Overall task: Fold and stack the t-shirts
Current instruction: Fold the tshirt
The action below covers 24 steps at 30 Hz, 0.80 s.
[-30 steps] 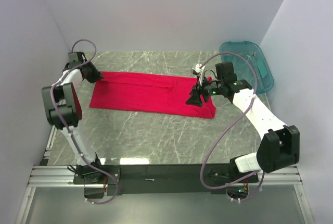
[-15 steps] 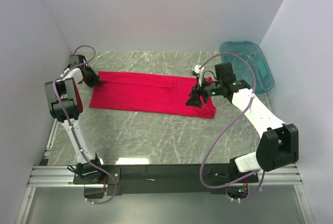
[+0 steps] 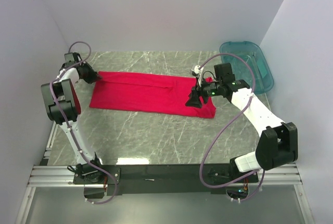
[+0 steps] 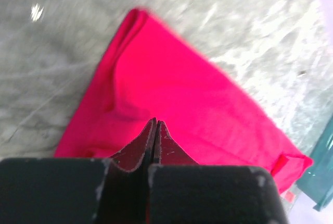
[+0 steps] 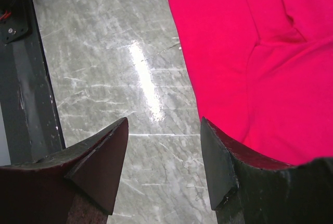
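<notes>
Hovering over the shirt [image 3: 151, 92] near the desk's [image 3: 156, 135] right edge, my right claw [image 3: 195, 100] gapes empty. My left claw [image 3: 95, 76] sits clenched at the shirt's far left corner.

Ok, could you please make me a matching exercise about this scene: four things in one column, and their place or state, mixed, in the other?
Things:
1. red t-shirt
2. teal bin
3. left gripper
4. right gripper

Place or state:
A. jaws open
B. at the far right corner of the table
C. jaws shut
D. spread out flat between the two arms

Pairs: 1-D, 2-B, 3-C, 4-A
</notes>
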Available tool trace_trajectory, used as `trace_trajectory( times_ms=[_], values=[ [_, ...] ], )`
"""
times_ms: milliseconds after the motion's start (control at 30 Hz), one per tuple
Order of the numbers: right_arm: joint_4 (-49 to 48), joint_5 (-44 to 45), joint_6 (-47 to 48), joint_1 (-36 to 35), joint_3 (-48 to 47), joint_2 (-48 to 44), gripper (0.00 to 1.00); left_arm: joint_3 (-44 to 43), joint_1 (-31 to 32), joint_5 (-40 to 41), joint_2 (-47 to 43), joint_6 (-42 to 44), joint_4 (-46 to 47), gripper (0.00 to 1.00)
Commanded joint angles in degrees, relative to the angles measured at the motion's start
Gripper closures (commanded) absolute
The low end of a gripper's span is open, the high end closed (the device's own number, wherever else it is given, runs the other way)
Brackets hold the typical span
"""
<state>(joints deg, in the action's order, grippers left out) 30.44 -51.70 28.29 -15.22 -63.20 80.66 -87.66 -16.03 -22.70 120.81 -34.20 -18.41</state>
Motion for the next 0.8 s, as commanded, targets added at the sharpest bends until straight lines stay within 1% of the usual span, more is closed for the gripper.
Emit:
trace_trajectory(
  times_ms=[0, 33, 133, 167, 200, 267, 300, 400, 467, 633, 767],
  values=[
    [-0.11, -0.5, 0.89, 0.19, -0.61, 0.46, 0.36, -5.49, 0.12, -2.09, 1.25, -1.14, 0.23, 0.99],
    [-0.03, -0.59, 0.89, 0.19, -0.61, 0.46, 0.36, -5.77, 0.12, -1.91, 1.7, -1.05, -0.13, 0.98],
    [-0.03, -0.68, 0.8, 0.37, -0.61, 0.63, 0.36, -4.55, -0.14, -2.88, 1.62, -1.05, 1.62, 0.89],
    [-0.11, -0.77, 0.8, 0.28, -0.61, 0.72, 0.36, -4.19, -0.14, -1.83, 1.36, -0.79, 2.5, 0.84],
    [-0.11, -0.77, 0.8, 0.28, -0.61, 0.81, 0.36, -4.36, -0.23, -1.04, 1.53, -0.61, 2.16, 0.82],
    [0.32, -0.86, 0.97, 0.28, -0.87, 1.07, 0.36, -5.41, -0.4, -0.33, 2.67, -0.17, 0.15, 0.82],
    [0.41, -0.94, 1.06, 0.28, -0.87, 1.25, 0.36, -7.25, -0.49, 0.11, 4.59, 0.09, -1.0, 0.82],
    [0.41, -0.94, 1.06, 0.28, -0.87, 1.16, 0.36, -8.93, -0.49, 1.59, 6.79, 1.23, -2.5, 0.78],
    [0.33, -1.03, 1.06, 0.46, -0.79, 0.99, 0.36, -9.2, -0.49, 2.74, 7.15, 2.02, -2.68, 0.74],
    [0.59, -1.65, 1.24, 0.63, -0.96, 1.43, 0.36, -9.99, -0.58, 9.76, 7.33, 4.66, -5.31, 0.67],
    [0.77, -2.0, 1.24, 0.63, -1.14, 1.6, 0.36, -10.78, -0.58, 13.11, 7.77, 6.95, -6.81, 0.64]
  ],
)
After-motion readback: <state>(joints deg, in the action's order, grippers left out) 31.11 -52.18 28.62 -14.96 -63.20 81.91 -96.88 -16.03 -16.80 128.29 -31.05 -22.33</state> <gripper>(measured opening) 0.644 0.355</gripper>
